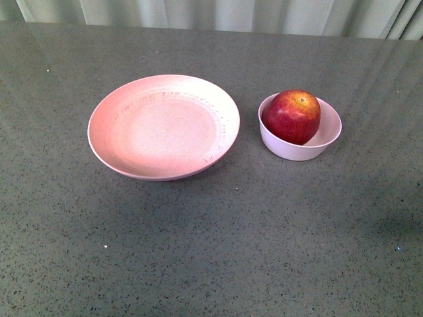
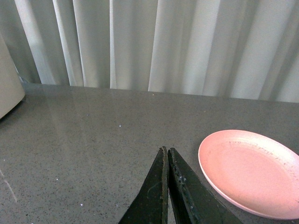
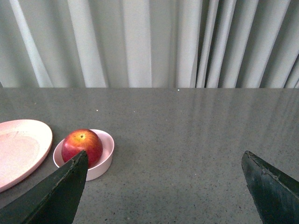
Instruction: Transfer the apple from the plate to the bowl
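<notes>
The dark-red apple (image 1: 291,116) sits inside the small pale bowl (image 1: 297,150) at the right of the table. To its left lies the wide pink plate (image 1: 106,119), with nothing on it. Neither arm shows in the front view. In the right wrist view the apple (image 3: 82,146) rests in the bowl (image 3: 105,158) beside the plate (image 3: 18,151); my right gripper (image 3: 164,156) is open, well back from the bowl, with nothing between its fingers. In the left wrist view my left gripper (image 2: 167,150) is shut on nothing above bare table, the plate (image 2: 243,170) off to one side.
A grey speckled table (image 1: 211,251) carries everything. Pale curtains (image 1: 218,13) hang behind its far edge. A beige object (image 2: 8,79) shows at the border of the left wrist view.
</notes>
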`<state>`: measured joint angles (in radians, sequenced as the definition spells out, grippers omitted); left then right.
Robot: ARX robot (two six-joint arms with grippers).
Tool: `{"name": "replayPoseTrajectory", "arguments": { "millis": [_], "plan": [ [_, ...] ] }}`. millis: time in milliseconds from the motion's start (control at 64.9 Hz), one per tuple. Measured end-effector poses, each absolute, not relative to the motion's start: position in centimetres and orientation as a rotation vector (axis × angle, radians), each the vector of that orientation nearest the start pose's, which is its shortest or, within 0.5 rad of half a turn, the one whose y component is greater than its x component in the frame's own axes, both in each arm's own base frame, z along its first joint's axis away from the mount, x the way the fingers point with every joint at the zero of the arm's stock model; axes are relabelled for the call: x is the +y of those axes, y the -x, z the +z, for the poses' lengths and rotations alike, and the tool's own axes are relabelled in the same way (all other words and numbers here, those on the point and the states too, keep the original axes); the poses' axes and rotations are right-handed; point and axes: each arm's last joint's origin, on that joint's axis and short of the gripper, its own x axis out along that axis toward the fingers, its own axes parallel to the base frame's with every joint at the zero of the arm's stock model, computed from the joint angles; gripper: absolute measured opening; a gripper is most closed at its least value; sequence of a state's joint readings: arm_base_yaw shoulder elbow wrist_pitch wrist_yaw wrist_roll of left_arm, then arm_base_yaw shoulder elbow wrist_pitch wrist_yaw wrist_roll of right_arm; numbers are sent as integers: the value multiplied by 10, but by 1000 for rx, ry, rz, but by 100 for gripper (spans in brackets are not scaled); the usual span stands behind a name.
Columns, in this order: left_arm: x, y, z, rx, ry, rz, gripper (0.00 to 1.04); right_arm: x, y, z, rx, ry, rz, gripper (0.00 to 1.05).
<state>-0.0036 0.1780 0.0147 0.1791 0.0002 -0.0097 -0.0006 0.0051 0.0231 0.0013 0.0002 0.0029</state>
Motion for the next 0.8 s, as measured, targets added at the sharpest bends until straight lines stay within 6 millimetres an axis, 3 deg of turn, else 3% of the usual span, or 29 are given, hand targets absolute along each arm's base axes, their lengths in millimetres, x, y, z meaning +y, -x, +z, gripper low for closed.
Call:
{"name": "replayPoseTrajectory", "arguments": {
  "millis": [154, 462, 601, 801],
  "plan": [
    [0, -98, 168, -4, 10, -4, 2, 0, -97, 171, -19, -3, -1, 96],
    [0, -98, 167, 1, 9, -3, 4, 0, -97, 171, -19, -3, -1, 96],
    [0, -98, 167, 1, 9, -3, 41, 0, -97, 171, -19, -3, -1, 96],
    [0, -98, 167, 1, 9, -3, 76, 0, -97, 171, -19, -3, -1, 96]
  ]
}}
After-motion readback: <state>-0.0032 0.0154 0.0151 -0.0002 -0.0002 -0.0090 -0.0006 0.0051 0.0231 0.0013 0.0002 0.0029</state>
